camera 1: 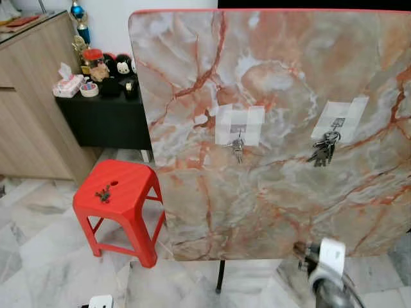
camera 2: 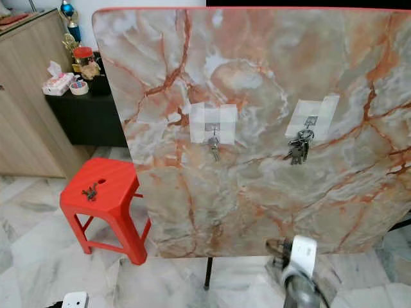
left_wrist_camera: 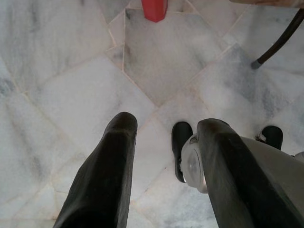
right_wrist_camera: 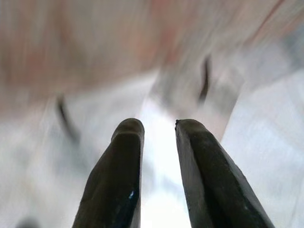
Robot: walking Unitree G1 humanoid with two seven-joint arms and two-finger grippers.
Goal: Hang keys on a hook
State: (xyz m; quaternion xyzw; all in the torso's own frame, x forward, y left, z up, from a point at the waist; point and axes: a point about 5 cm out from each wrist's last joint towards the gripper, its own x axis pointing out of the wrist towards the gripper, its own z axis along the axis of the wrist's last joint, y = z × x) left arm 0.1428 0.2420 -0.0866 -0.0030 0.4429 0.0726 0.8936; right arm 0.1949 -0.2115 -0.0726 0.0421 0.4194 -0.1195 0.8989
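Keys (camera 1: 323,149) are hanging in a bunch off the taped hook (camera 1: 338,123) at the right of the marble-look board (camera 1: 282,212), another key (camera 1: 237,149) is dangling mid-frame, one set (camera 1: 103,193) is sitting on the red stool (camera 1: 122,186) lower left, while both the left gripper (left_wrist_camera: 164,142) and right gripper (right_wrist_camera: 159,130) are hanging open and empty.

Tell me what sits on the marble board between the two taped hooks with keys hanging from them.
Nothing: in the left eye view, the stretch of marble board between the single key on the left hook and the key bunch on the right hook is bare veined surface.
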